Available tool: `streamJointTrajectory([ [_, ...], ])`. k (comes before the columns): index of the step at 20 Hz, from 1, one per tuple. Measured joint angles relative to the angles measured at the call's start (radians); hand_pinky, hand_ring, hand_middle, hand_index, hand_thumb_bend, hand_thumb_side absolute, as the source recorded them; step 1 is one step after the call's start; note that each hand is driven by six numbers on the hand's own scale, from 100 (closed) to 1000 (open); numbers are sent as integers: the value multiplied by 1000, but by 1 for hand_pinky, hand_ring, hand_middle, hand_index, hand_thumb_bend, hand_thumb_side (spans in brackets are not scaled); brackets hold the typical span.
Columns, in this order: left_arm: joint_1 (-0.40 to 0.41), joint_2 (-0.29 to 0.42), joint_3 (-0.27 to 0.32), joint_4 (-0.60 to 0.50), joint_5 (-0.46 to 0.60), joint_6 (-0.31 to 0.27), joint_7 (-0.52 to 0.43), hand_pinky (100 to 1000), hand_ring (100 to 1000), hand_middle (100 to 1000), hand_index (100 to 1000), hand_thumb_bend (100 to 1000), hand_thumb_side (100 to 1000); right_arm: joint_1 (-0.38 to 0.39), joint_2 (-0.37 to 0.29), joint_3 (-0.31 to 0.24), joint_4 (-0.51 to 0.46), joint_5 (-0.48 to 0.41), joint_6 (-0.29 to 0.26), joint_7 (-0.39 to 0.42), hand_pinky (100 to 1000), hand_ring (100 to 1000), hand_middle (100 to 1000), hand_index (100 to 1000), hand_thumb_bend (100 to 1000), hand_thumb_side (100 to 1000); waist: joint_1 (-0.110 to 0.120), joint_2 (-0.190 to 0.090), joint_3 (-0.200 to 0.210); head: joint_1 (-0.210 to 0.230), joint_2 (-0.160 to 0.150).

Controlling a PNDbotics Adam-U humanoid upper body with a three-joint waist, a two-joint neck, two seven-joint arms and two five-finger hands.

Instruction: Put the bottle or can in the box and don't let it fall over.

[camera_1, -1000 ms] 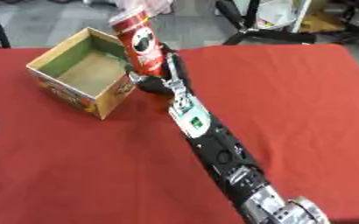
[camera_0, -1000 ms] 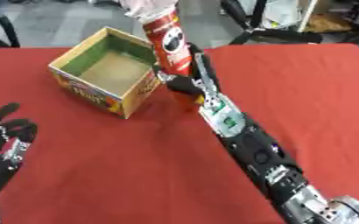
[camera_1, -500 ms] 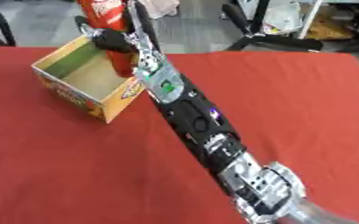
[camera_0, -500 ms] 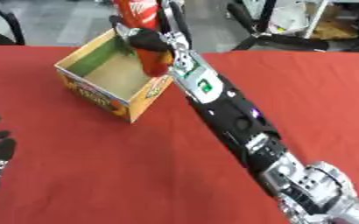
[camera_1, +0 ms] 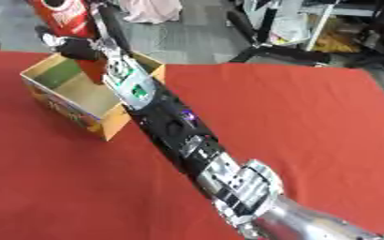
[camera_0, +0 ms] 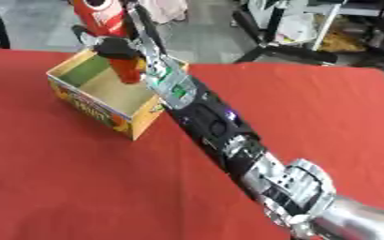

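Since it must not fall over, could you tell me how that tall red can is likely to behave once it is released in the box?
The red can is tall and narrow, so it probably tips easily if let go while leaning. The right hand grips it mid-body, its lower end above the cardboard box. The box looks wide, so its walls likely give little support. Being round, it would roll if it toppled.

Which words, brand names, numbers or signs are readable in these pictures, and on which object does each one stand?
Only one word can be read for certain.
Red can, held by the right hand: white lettering, too blurred to read.
Box: "FRUIT" in dark lettering on its yellow front wall.
Right arm's green and white panel: marks too small to read.
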Motion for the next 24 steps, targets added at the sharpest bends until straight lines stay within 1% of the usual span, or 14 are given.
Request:
streamJointTrajectory([
  [1, 0, 0, 0, 0, 0, 0, -2, 793, 787, 877, 923, 584, 801, 4, 0, -11, 10, 38, 11, -11, 930, 1000, 969, 1000, 816, 586, -1, 0, -2, -1, -2],
  [2, 0, 0, 0, 0, 0, 0, -3, 793, 787, 877, 923, 591, 802, 8, 0, -21, 18, 66, 22, -26, 924, 1000, 966, 1000, 727, 629, -1, 0, -5, -2, -4],
  [3, 0, 0, 0, 0, 0, 0, -3, 793, 787, 877, 923, 584, 801, 12, -2, -31, 24, 84, 30, -41, 920, 1000, 962, 1000, 807, 581, -1, 0, -8, -3, -6],
  [5, 1, 0, 0, 0, 0, 0, -3, 793, 787, 877, 923, 583, 801, 17, -8, -44, 27, 91, 38, -72, 910, 998, 957, 1000, 791, 580, -1, -1, -16, -3, -6],
  [8, 11, 0, 1, 0, 0, 0, -2, 793, 787, 877, 923, 583, 801, 35, -23, -49, 5, 56, 30, -93, 871, 966, 942, 1000, 712, 542, -1, -12, -45, 7, -5],
  [9, 14, 0, 1, 0, 0, 1, -1, 793, 787, 877, 923, 583, 801, 46, -33, -48, -16, 32, 25, -91, 834, 936, 923, 990, 620, 502, 0, -17, -56, 15, -4],
  [10, 21, 0, 2, 0, 0, 2, 0, 793, 787, 877, 923, 583, 801, 60, -44, -41, -46, 2, 18, -82, 828, 932, 918, 989, 594, 493, 2, -23, -73, 27, -1],
  [11, 30, 0, 5, 1, 0, 4, 3, 792, 787, 877, 922, 583, 801, 83, -55, -34, -85, -36, 7, -65, 819, 919, 905, 983, 546, 483, 4, -30, -95, 44, 5],
  [14, 56, 2, 19, 1, 0, 8, 15, 792, 787, 878, 922, 583, 800, 202, -109, -14, -256, -173, -12, -6, 810, 910, 888, 964, 493, 478, 6, -64, -167, 109, 30],
  [16, 75, 4, 32, 5, -1, 11, 27, 792, 787, 878, 921, 583, 800, 319, -142, -4, -397, -256, -5, 25, 807, 906, 882, 942, 474, 487, 4, -76, -225, 159, 48],
  [18, 89, 12, 47, 7, -3, 14, 42, 792, 787, 878, 922, 584, 798, 444, -171, -1, -534, -313, 11, 51, 796, 893, 866, 909, 454, 493, 5, -81, -273, 211, 68],
  [19, 96, 14, 54, 7, -6, 16, 50, 792, 787, 878, 921, 584, 798, 502, -178, -1, -595, -328, 19, 60, 795, 891, 865, 903, 446, 498, 5, -86, -291, 236, 79],
  [21, 109, 21, 65, 7, -10, 19, 63, 792, 787, 878, 921, 583, 799, 605, -184, -9, -695, -329, 28, 76, 795, 890, 865, 908, 437, 507, 5, -103, -321, 283, 98],
  [24, 125, 26, 75, 9, -13, 22, 74, 792, 788, 879, 922, 583, 801, 747, -175, -31, -788, -280, 21, 94, 791, 887, 865, 931, 431, 512, 11, -111, -352, 335, 121],
])
